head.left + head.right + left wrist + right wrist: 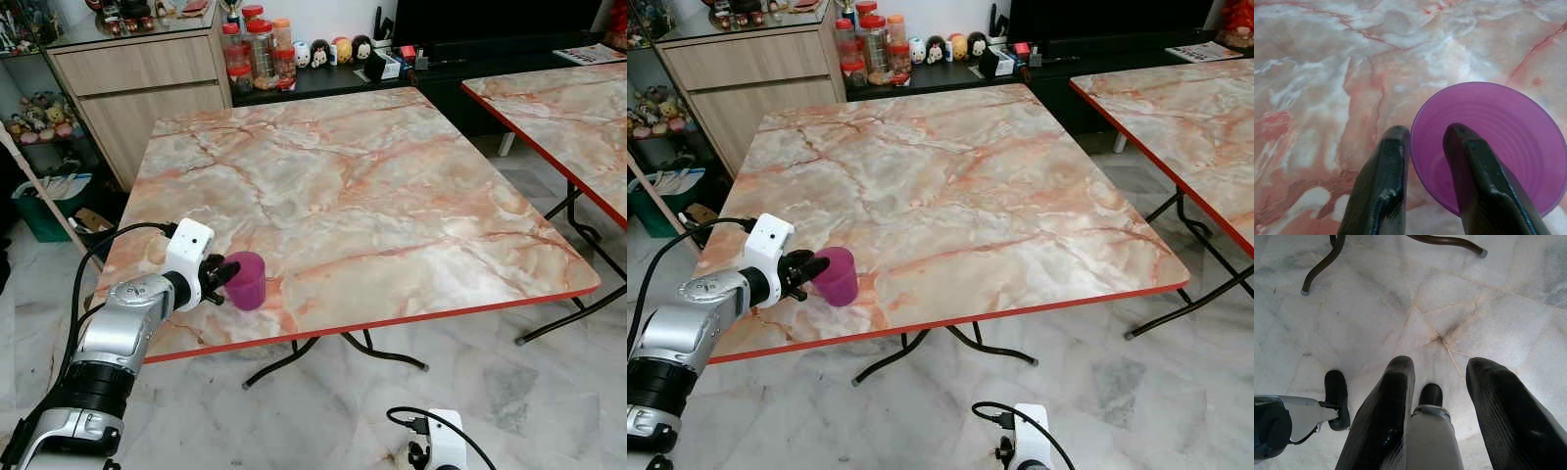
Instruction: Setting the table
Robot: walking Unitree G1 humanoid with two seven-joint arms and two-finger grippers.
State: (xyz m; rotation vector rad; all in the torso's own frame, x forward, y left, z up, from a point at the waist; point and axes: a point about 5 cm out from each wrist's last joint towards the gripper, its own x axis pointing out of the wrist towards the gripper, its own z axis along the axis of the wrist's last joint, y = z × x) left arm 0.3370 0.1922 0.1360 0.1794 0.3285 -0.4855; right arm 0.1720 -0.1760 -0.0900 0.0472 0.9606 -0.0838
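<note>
Purple cup (247,280) upright on marble worktop (372,196), near its front-left corner, nothing visible inside. Left gripper (1422,139) open astride cup's rim, one finger (1476,171) inside, other outside against the wall. Right gripper (1437,377) hanging low over the tiled floor (1400,308), fingers parted, nothing between them. Lidded jars (257,49) with contents too small to tell, on a dark shelf behind the worktop.
</note>
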